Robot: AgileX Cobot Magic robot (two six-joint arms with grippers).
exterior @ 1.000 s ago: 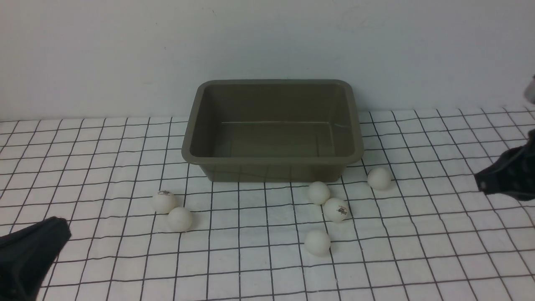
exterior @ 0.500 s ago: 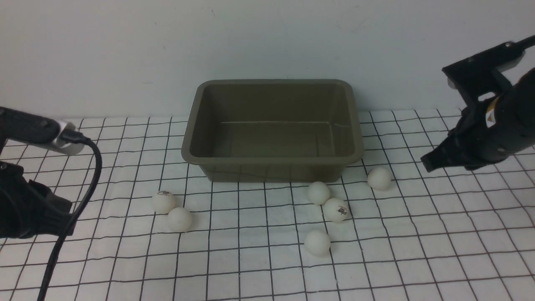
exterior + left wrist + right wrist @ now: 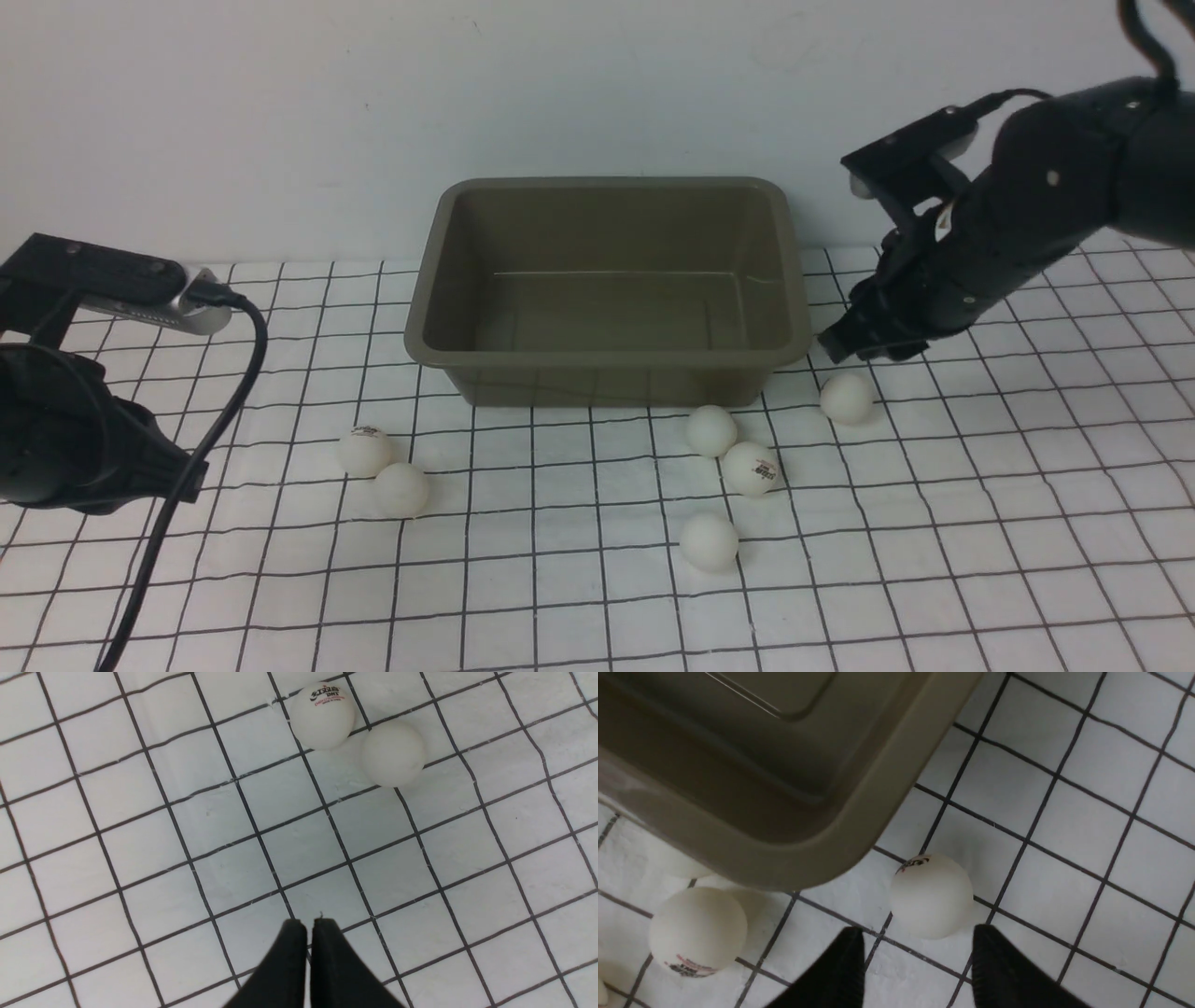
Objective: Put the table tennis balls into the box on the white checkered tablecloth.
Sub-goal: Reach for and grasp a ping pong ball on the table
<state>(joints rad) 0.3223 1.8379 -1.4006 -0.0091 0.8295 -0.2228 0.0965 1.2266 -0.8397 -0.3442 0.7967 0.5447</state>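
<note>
Several white table tennis balls lie on the white checkered tablecloth (image 3: 560,597) in front of the empty olive-brown box (image 3: 607,357). Two sit at the left (image 3: 364,451) (image 3: 401,489), three in the middle (image 3: 711,430) (image 3: 750,468) (image 3: 709,541), and one by the box's front right corner (image 3: 847,398). My right gripper (image 3: 919,932) hangs open just above that corner ball (image 3: 931,896), which lies just ahead of its fingertips. My left gripper (image 3: 308,924) is shut and empty, a few squares short of the two left balls (image 3: 322,716) (image 3: 393,753).
A plain pale wall (image 3: 597,84) stands right behind the box. The left arm's cable (image 3: 233,373) loops down over the cloth at the left edge. The cloth is slightly wrinkled around the balls.
Both arms have swung into view. The right arm has moved left to the box's front right corner and its jaws have opened. The balls have not moved.
</note>
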